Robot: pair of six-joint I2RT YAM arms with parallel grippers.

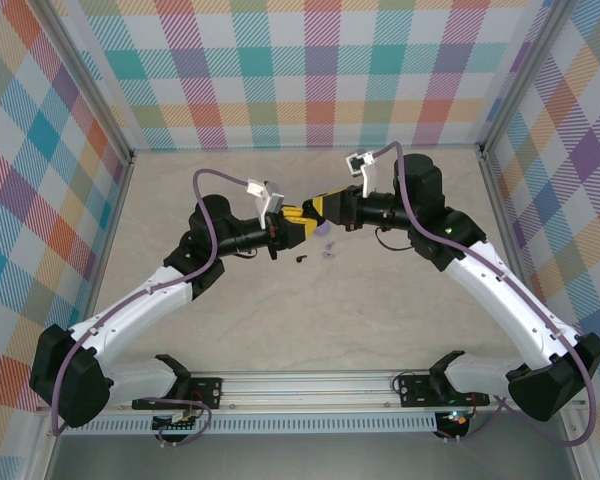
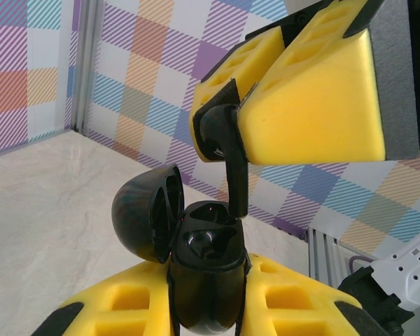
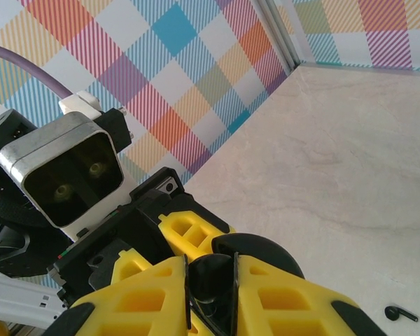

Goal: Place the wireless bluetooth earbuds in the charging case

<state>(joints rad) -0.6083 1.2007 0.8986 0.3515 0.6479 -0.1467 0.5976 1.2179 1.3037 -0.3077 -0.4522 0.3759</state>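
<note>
The black charging case point(image 2: 206, 280) stands upright between the yellow fingers of my left gripper point(image 2: 208, 297), which is shut on it. Its lid point(image 2: 143, 213) hangs open to the left. A black earbud point(image 2: 227, 150) is pinched in my right gripper point(image 2: 243, 105) directly above, stem pointing down, its tip at the case's far slot. In the right wrist view that gripper point(image 3: 211, 283) is shut on the earbud point(image 3: 213, 269), with the lid point(image 3: 269, 248) just beyond. From above, the left gripper point(image 1: 298, 226) and right gripper point(image 1: 318, 208) meet mid-table. A second black earbud point(image 1: 301, 258) lies on the table.
A pale lavender piece point(image 1: 328, 250) lies beside the loose black earbud point(image 3: 400, 313) on the beige table point(image 1: 380, 300), below the grippers. Checkered walls enclose the left, back and right sides. A metal rail point(image 1: 320, 385) runs along the near edge.
</note>
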